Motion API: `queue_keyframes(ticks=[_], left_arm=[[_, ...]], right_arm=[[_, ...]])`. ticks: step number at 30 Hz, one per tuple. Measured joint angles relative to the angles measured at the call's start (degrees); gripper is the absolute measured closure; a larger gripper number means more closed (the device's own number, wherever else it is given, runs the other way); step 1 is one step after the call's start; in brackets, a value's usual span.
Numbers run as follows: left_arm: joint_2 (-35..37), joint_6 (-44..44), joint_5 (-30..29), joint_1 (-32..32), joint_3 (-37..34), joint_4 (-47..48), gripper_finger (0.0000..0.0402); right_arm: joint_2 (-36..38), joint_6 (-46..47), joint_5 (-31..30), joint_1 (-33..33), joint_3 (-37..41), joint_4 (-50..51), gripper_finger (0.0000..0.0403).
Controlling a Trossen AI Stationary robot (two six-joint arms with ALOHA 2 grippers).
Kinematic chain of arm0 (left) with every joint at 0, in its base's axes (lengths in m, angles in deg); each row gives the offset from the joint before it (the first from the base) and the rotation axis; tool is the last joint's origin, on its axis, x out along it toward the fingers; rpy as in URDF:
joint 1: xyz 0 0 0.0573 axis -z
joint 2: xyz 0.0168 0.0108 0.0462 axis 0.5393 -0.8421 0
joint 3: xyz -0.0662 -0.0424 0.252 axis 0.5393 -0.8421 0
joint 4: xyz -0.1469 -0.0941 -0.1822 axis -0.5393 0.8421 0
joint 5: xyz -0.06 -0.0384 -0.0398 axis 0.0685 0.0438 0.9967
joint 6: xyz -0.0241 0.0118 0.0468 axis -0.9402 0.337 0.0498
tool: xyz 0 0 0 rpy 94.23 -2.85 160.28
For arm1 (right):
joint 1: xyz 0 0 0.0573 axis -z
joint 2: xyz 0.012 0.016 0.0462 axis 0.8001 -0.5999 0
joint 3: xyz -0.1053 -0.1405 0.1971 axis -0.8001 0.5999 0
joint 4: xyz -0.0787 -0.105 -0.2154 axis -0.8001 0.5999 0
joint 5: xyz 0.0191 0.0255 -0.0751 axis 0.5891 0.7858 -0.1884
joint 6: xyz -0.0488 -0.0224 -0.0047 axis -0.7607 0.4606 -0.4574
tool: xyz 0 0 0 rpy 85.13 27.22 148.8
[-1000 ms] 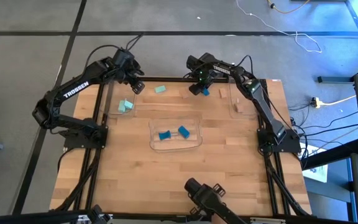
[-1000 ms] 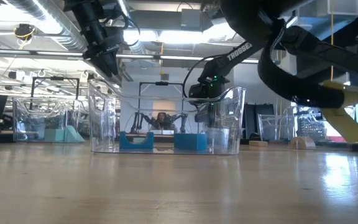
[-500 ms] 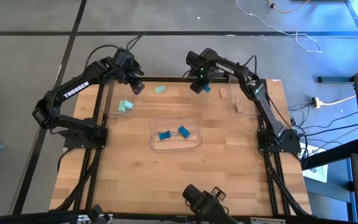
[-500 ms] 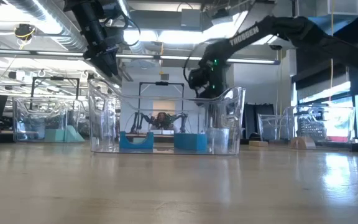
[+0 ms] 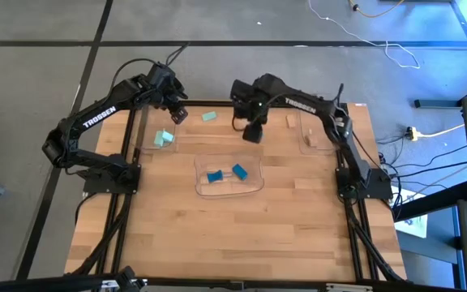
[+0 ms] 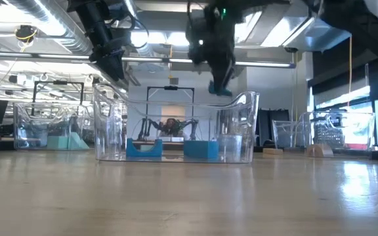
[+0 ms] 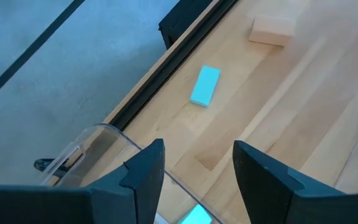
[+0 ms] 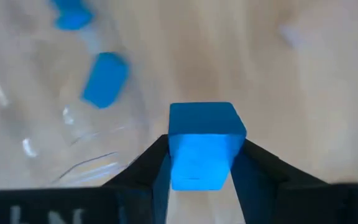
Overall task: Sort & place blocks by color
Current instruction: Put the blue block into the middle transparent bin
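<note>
The bench (image 5: 177,227) has a clear tray (image 5: 229,188) mid-way holding two blue blocks (image 5: 215,176). The right end effector (image 5: 252,134) pinches a blue block (image 8: 202,144) above the bench, near the tray. Move over the tray, go low, then let go. The left end effector (image 5: 177,114) waits, open and empty.

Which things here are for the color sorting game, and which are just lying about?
For sorting:
blue block in the right end effector
two blue blocks in the middle tray
mint blocks
tan blocks

Just there:
floor cables

Bright blue block (image 8: 202,144) (dark gripper (image 8: 199,163) holding), mint block (image 7: 204,86), tan block (image 7: 272,30).
</note>
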Motion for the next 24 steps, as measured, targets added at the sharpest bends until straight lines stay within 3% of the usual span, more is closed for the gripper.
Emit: queue_keyframes(ticks=[5,15,24], left_arm=[[0.00,1.67,0.06,-0.02,0.00,0.19,0.0221],[0.02,4.59,0.06,-0.01,0.00,2.22,0.0221],[0.02,4.63,0.06,-0.01,0.00,2.74,0.0221]], right_arm=[[0.73,-4.88,6.79,-6.37,-0.01,0.27,0.0270],[-4.56,-5.22,7.09,-14.37,0.08,-3.92,0.0270],[-10.29,-6.67,7.21,-16.86,0.10,-7.17,0.0270]])
